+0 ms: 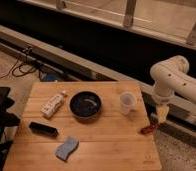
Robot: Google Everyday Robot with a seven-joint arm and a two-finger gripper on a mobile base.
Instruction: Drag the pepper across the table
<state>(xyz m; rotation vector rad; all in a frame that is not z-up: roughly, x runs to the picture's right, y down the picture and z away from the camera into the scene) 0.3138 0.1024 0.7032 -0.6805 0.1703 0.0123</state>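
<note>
The slim dark-red pepper [147, 129] is shown at the right edge of the striped light-brown wooden tabletop [111, 147], where a long leftward drag is judged possible. The tan tapered claw [162, 115] is held just above it, apparently poised for contact; its state cannot be told. A glossy round black bowl [86, 105] and a translucent plastic cup [126, 102] are set farther left.

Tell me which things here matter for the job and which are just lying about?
Job: pepper, at the right edge; table; tool, close by the pepper.
Lying about: black bowl, clear cup, white bottle, black block, blue sponge.
</note>
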